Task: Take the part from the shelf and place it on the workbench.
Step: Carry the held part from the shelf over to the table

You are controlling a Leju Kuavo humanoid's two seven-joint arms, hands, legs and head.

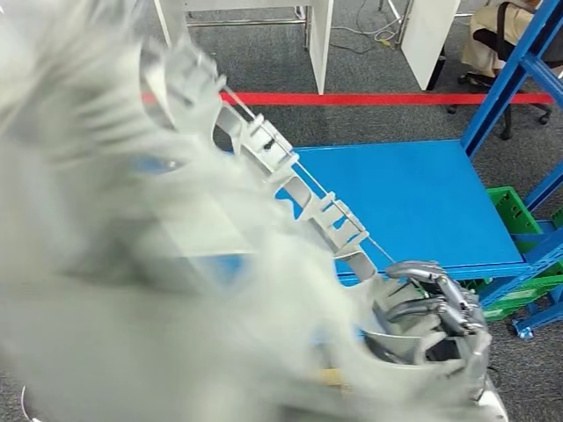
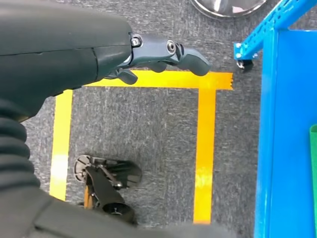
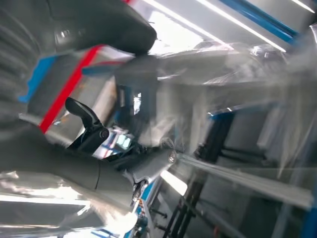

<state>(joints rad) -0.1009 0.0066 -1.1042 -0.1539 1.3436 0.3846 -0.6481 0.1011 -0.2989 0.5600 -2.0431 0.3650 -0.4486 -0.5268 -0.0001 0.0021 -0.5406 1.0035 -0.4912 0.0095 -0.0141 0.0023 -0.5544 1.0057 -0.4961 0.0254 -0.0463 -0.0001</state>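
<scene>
The part [image 1: 266, 149] is a long, pale silver molded plastic piece with ribs and cut-outs. It slants from the upper left down to the lower right of the head view, and its near end is heavily blurred. My right hand [image 1: 431, 316] grips its lower end in front of the blue shelf board [image 1: 412, 193], fingers curled over the plastic. The right wrist view shows the shiny part [image 3: 209, 64] as a smeared band beyond the dark fingers [image 3: 89, 124]. My left hand [image 2: 160, 52] hangs over the carpet with its fingers stretched out, holding nothing.
A blue shelf upright [image 1: 511, 70] rises at the right, with a green crate [image 1: 515, 215] under the board. Red tape [image 1: 372, 98] crosses the carpet beyond the shelf, near white table legs [image 1: 318, 35] and a seated person [image 1: 491, 35]. Yellow tape [image 2: 205, 139] marks the floor beside the shelf frame [image 2: 269, 139].
</scene>
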